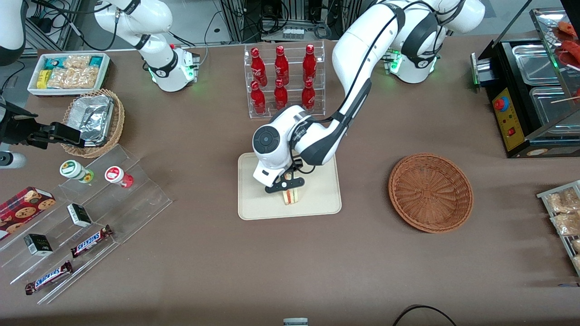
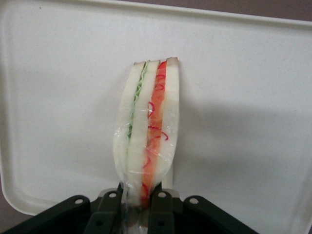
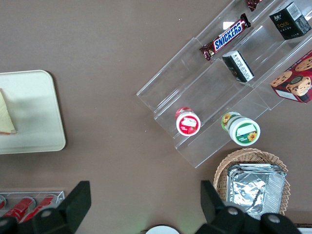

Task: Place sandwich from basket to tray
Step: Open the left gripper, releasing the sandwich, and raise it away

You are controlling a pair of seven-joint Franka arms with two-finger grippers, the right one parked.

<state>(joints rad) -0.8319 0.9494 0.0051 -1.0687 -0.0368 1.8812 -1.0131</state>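
Left arm's gripper (image 1: 290, 190) sits over the tray (image 1: 258, 206), centre of the front view, fingers (image 2: 111, 207) pinched shut on the sandwich (image 1: 290, 196). Wrist view confirms it: both black fingers clamp one end of the wrapped wedge, one on each bread face, with no visible gap. The sandwich (image 2: 148, 131) stands on edge with its filling layers facing the wrist camera, and its long axis runs straight out from the fingers across the tray (image 2: 253, 97). In the front view it is in the lower middle of the tray, nearer the tray's front-camera edge, with beige margin all round. I can't tell whether the lower edge is touching the tray surface or hanging just above it; the shadow is tight, so likely close. The basket (image 1: 430, 192), right of centre in the front view and well apart from the tray on the brown worktop (image 1: 190, 253), looks empty. So my read is that transport is done and release is what's left. Key relation: the wedge extends away from the grip point, but on opening it will probably stay standing on its edge. It would be inside the rim either way. Then retreat back along the fingers' axis, clear of the wrap.
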